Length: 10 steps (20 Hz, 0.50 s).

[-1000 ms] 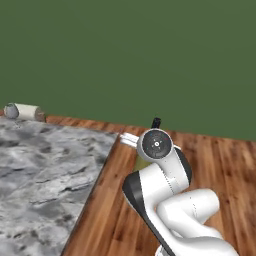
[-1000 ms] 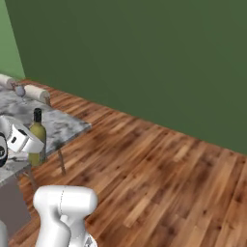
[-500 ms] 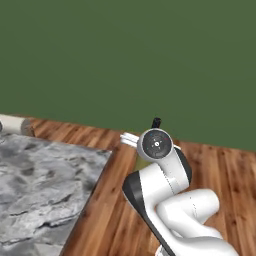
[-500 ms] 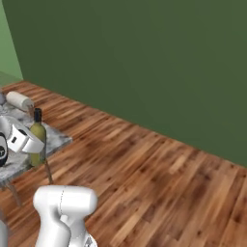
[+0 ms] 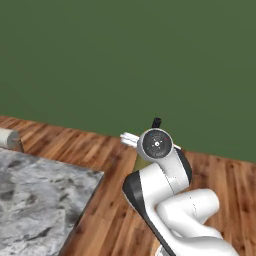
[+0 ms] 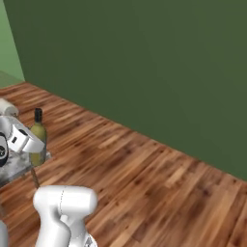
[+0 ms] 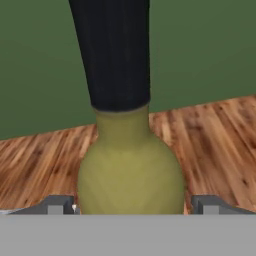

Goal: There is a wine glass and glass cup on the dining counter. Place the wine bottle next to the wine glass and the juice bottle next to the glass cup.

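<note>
1. Gripper (image 7: 130,205) is clamped on the wine bottle (image 7: 129,170), a fingertip (image 7: 60,205) at each side of its olive body.
2. Bottle stays upright, carried above the wooden floor (image 6: 159,178).
3. Views have swung: the dining counter (image 5: 35,200) now sits farther left; more green wall (image 5: 125,60) shows.

The wine bottle (image 7: 129,170) stands upright between the two fingers (image 7: 60,205) of the gripper (image 7: 131,206), its neck rising above them. In the right base view the gripper (image 6: 30,147) holds the wine bottle (image 6: 37,140) up over the near edge of the dining counter (image 6: 10,169). In the left base view the dining counter (image 5: 40,205) spreads to the gripper's left, below it, and the wooden floor (image 6: 144,178) extends beyond the gripper to the wall (image 6: 144,62).
</note>
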### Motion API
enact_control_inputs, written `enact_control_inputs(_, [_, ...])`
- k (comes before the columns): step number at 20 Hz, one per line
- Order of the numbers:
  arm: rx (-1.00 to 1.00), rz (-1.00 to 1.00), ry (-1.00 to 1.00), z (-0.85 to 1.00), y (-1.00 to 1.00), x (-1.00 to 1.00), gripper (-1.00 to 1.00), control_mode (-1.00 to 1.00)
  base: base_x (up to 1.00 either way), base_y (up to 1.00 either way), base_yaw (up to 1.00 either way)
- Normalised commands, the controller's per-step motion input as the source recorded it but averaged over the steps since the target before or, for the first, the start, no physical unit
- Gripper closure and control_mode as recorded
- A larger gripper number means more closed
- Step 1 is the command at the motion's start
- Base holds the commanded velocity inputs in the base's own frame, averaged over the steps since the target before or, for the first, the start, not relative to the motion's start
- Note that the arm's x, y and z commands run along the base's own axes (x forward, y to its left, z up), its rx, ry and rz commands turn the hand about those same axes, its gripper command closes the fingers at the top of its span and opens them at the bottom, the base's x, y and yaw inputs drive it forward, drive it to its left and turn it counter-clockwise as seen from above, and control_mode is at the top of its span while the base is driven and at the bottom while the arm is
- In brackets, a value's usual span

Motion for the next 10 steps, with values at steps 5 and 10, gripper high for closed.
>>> enact_control_inputs(5, [0.00,0.00,0.00,0.00,0.00,0.00,1.00,1.00,0.51,-0.40,0.16])
enact_control_inputs(10, [0.00,0.00,0.00,0.00,0.00,0.00,1.00,1.00,0.47,-0.36,0.23])
